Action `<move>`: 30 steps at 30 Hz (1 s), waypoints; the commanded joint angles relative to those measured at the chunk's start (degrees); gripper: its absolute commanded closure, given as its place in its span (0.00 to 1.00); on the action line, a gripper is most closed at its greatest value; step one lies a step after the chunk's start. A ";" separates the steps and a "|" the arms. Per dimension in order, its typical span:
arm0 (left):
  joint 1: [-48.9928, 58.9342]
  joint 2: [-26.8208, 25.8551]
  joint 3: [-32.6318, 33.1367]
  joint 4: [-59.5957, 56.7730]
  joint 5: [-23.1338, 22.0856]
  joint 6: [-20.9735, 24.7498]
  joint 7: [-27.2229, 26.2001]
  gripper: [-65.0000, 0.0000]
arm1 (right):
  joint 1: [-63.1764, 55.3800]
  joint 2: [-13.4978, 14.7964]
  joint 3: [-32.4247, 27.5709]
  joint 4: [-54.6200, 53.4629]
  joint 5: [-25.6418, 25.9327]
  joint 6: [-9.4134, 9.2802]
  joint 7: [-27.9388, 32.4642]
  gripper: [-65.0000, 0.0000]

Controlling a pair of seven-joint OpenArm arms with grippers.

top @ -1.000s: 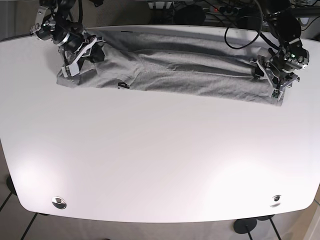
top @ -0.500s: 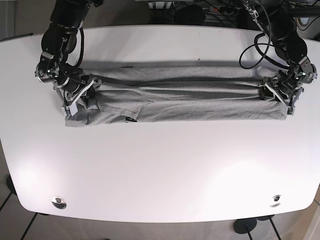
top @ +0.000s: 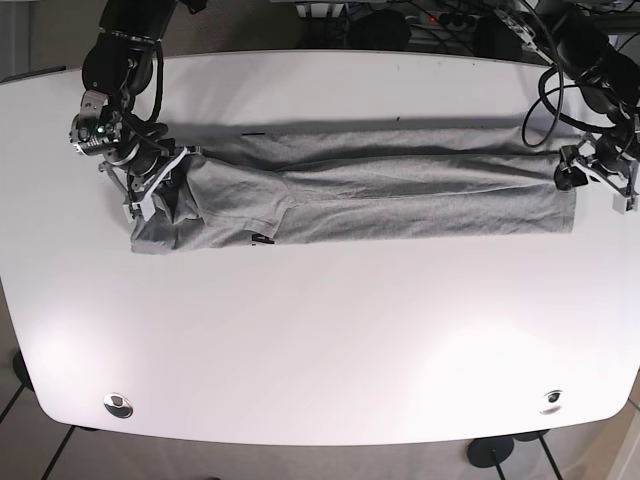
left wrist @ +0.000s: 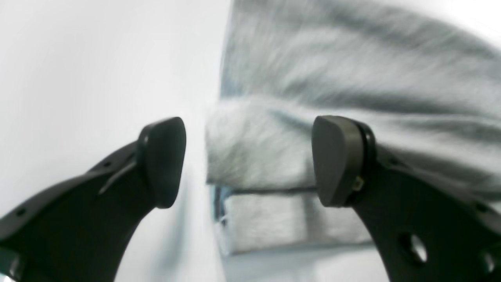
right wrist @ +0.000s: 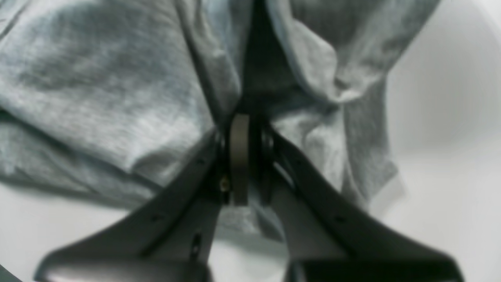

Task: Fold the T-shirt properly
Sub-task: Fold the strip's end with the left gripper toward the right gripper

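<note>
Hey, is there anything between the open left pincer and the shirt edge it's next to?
Nothing visible. The left pincer is open right at the end of the gray shirt, with the fabric's edge between its fingers. The right pincer is shut on the shirt's other end.

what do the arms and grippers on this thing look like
Both arms are black, jointed, with loose black cables looping off them. Each gripper, left gripper and right gripper, has two dark curved fingers with holes, ending in rounded dark grey pads. The right arm shows a small green light.
</note>
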 commanded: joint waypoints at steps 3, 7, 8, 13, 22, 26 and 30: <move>-0.56 -1.97 -0.25 -3.26 -0.74 -0.08 -2.39 0.28 | 0.29 0.54 0.26 1.20 0.57 0.19 0.74 0.94; -0.29 -0.21 2.83 -3.35 -0.65 -0.08 -0.55 0.29 | 0.55 0.54 0.26 1.20 0.57 0.19 0.74 0.94; -0.29 -0.03 4.67 -3.35 -0.65 -0.08 0.24 0.29 | 0.64 0.54 0.26 1.20 0.57 0.19 0.74 0.94; -0.56 0.32 7.31 -3.17 -0.65 -0.08 0.24 0.78 | 0.72 0.54 0.26 1.20 0.57 0.19 0.83 0.94; 4.89 5.24 18.65 32.52 -0.38 -0.08 -0.99 0.97 | 0.72 0.54 0.35 1.20 0.57 0.19 0.92 0.94; 7.62 11.57 29.64 38.94 -0.12 -0.08 -1.07 0.97 | 0.81 0.45 0.35 1.20 0.57 0.19 0.92 0.94; 7.53 16.05 39.57 37.97 -0.21 -0.08 -1.34 0.96 | 0.81 0.45 0.35 1.20 0.57 0.19 0.92 0.94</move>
